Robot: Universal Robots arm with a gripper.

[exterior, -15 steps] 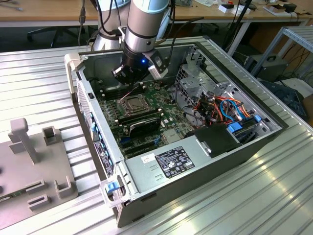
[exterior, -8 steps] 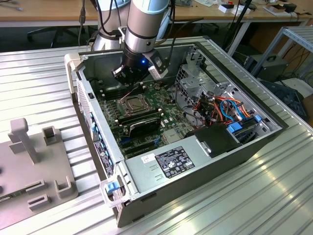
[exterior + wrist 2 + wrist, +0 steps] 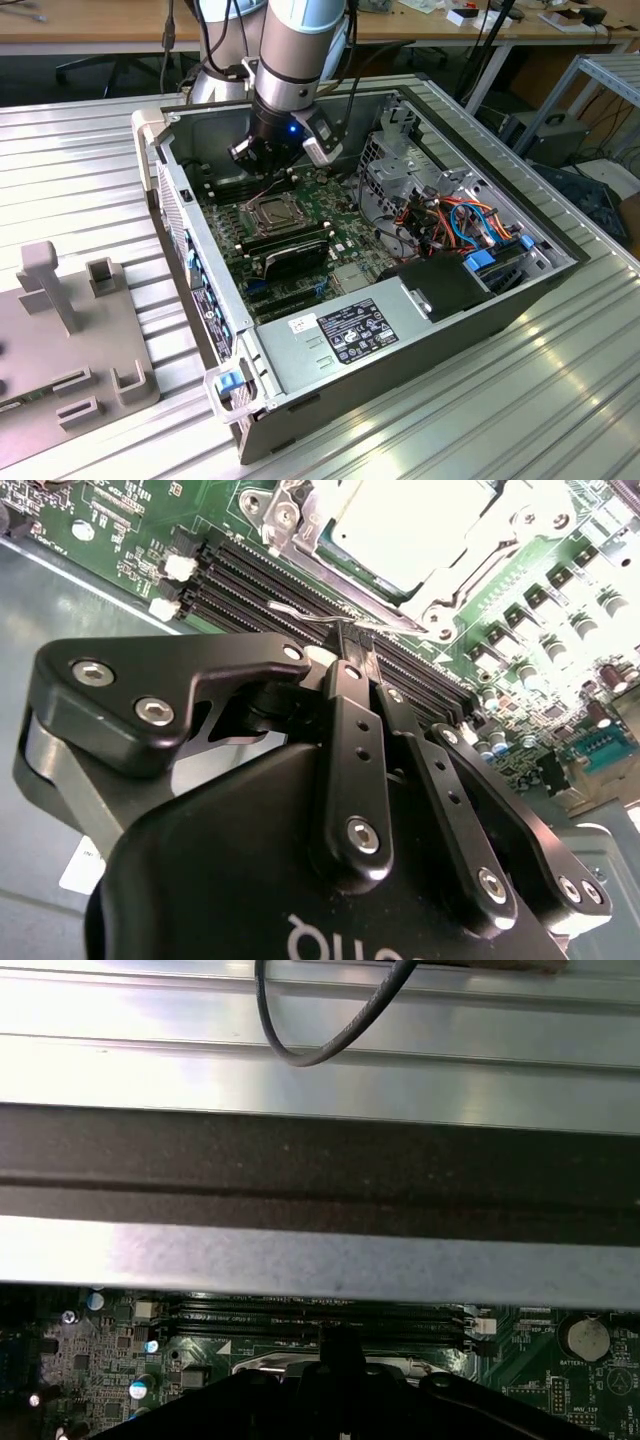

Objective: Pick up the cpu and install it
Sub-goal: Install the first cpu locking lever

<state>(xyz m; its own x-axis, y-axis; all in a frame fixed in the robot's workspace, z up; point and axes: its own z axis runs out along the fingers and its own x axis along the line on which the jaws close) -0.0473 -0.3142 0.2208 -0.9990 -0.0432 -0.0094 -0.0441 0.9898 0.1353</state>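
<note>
One grey plastic fixture block w/ upright posts [image 3: 60,330] sits on the ribbed aluminium table [image 3: 90,170] at the exterior view's left. Next to the right, the open grey metal PC case [image 3: 400,330] lies on its side, green motherboard [image 3: 330,240] exposed. The silver-grey robot arm [image 3: 295,50] reaches down into the case's far end; its black two-finger gripper [image 3: 262,172] hangs just above the memory slots, beside the socket. In the second wrist view the gripper [image 3: 358,640] has its fingertips pressed together, nothing between them. The cpu [image 3: 415,525], a small silvery-tan square chip, already lies in the metal-framed socket [image 3: 290,515], just past the fingertips, not touching them. Orange and blue cables [image 3: 470,220] bunch toward the case's right end.
</note>
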